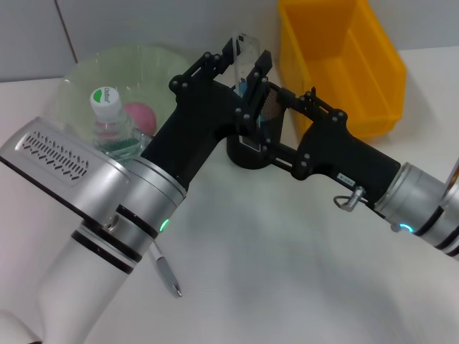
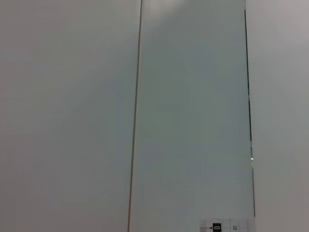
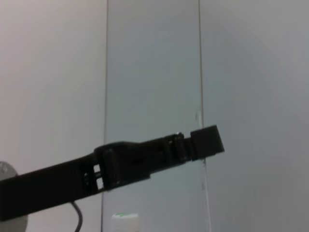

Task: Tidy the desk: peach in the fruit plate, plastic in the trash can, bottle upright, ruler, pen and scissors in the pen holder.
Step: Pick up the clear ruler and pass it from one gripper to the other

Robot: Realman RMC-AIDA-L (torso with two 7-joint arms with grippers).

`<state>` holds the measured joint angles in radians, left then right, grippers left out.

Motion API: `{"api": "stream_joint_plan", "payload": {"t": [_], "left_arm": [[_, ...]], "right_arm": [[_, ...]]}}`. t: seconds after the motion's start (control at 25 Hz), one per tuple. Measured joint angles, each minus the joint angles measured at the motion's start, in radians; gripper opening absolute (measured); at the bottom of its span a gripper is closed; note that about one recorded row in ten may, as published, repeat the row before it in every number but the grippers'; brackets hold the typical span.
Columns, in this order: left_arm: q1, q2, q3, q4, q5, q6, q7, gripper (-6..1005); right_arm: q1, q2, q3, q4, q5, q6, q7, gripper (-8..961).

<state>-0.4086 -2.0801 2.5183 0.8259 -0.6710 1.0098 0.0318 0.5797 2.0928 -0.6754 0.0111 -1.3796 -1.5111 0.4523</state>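
The desk [image 1: 287,272] is a plain white surface, evenly lit, with soft grey shadows spread across its middle. Behind it stands a pale grey wall [image 1: 143,25], smooth and bare, with a thin dark seam [image 1: 68,32] running down it at a slight slant. Seen from the wrist views, the same wall is made of flat panels: 2 narrow vertical joints [image 2: 135,116] bound a slightly cooler, bluish-grey panel [image 3: 152,72] between lighter ones on either side.
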Motion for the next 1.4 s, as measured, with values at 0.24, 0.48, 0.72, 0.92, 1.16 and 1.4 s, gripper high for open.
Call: {"api": "stream_joint_plan", "payload": {"t": [0.24, 0.48, 0.72, 0.92, 1.16, 1.4], "left_arm": [[0.001, 0.0, 0.003, 0.001, -0.001, -0.003, 0.018, 393], [0.001, 0.0, 0.006, -0.002, -0.001, -0.005, 0.021, 393], [0.002, 0.0, 0.007, -0.005, -0.001, -0.005, 0.022, 394], [0.003, 0.0, 0.007, -0.005, -0.001, -0.005, 0.022, 394], [0.002, 0.0, 0.011, -0.007, -0.001, -0.005, 0.025, 394], [0.002, 0.0, 0.011, -0.008, -0.001, -0.005, 0.025, 395]], "right_arm": [[0.033, 0.002, 0.041, 0.058, 0.008, -0.004, -0.057, 717], [0.058, 0.002, 0.051, 0.079, 0.007, -0.006, -0.067, 704], [0.066, 0.002, 0.051, 0.083, 0.004, -0.007, -0.068, 691], [0.068, 0.001, 0.051, 0.084, 0.001, -0.009, -0.071, 680], [0.076, 0.001, 0.051, 0.11, 0.001, -0.02, -0.126, 524], [0.078, 0.001, 0.051, 0.115, 0.006, -0.02, -0.133, 263]]}}
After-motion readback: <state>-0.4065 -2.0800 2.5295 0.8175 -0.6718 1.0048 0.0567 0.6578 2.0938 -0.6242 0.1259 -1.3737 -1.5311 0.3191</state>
